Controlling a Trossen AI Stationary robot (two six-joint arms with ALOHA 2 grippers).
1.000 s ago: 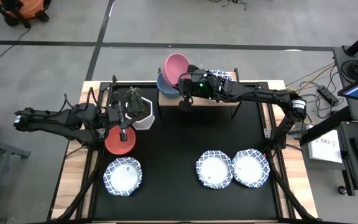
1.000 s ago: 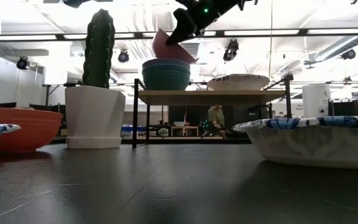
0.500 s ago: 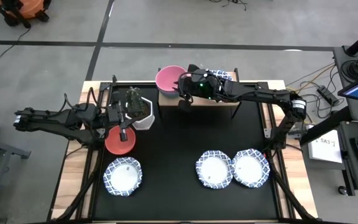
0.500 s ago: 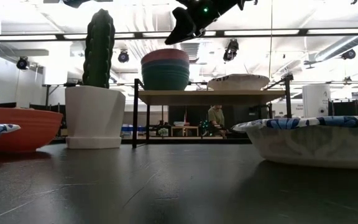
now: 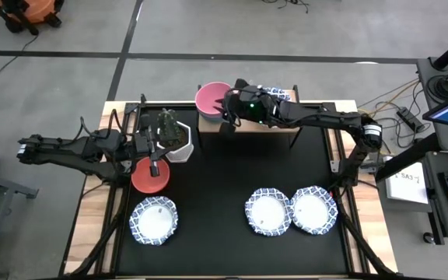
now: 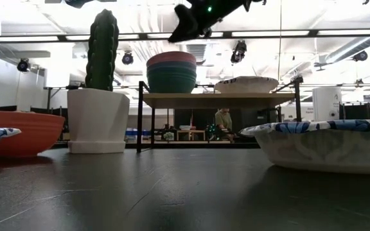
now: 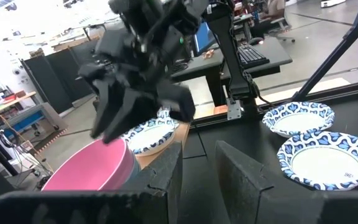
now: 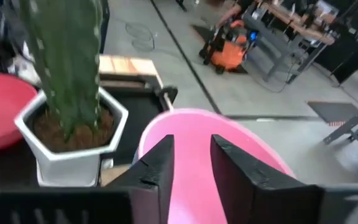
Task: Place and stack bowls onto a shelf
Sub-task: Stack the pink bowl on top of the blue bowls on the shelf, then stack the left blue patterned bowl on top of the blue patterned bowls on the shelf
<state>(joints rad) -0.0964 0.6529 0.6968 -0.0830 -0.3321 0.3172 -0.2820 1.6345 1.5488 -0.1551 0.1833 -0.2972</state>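
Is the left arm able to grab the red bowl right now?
Probably yes. The left end effector hangs right over the red bowl, with nothing between them; the cactus pot stands just beside.

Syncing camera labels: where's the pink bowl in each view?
High: pink bowl at the shelf's left end, beside the right gripper.
Low: top of the stack on the shelf.
Left wrist: lower left.
Right wrist: centre, beyond the fingers.
Shared landmark: cactus pot.
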